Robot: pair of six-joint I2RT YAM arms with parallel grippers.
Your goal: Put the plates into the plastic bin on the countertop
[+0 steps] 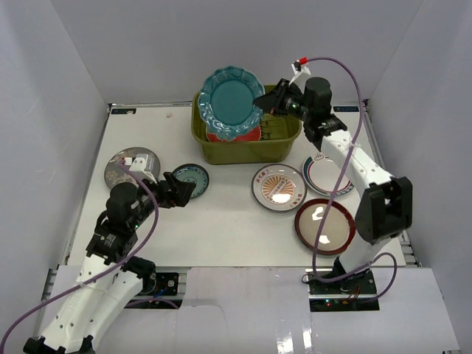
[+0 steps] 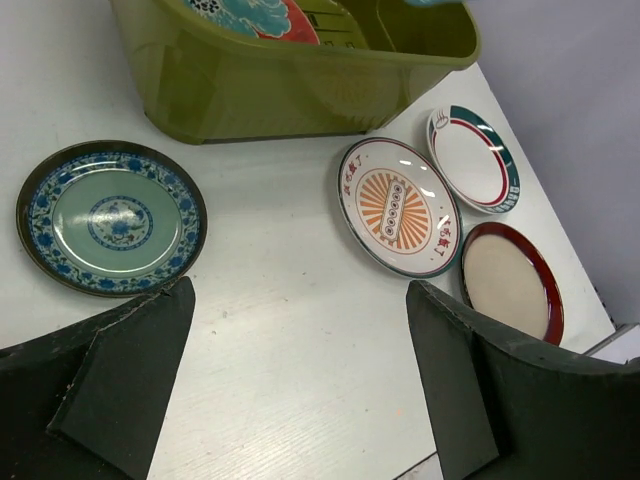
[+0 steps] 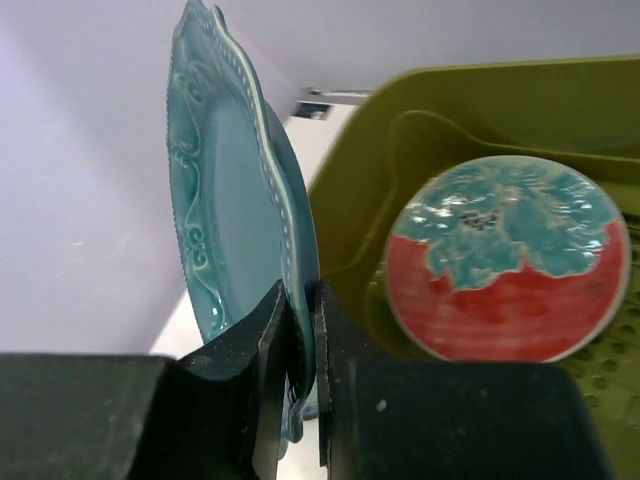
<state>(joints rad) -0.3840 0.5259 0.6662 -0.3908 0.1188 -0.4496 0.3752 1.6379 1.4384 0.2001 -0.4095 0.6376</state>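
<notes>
Right gripper (image 3: 302, 295) pinching scalloped teal round plate (image 3: 225, 190) upright between fingers (image 3: 240, 370), olive-green plastic bin (image 3: 480, 100) just beyond; left gripper (image 2: 300, 290) gaping wide open.

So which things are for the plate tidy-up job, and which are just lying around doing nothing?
For the job: green bin; scalloped teal plate, held on edge in the right gripper; red-and-teal plate inside it; on the table, grey plate, small teal-patterned plate, orange sunburst plate, green-rimmed plate, red-rimmed plate.
Just there: purple cables; a small dark strip at the table's far left corner.
</notes>
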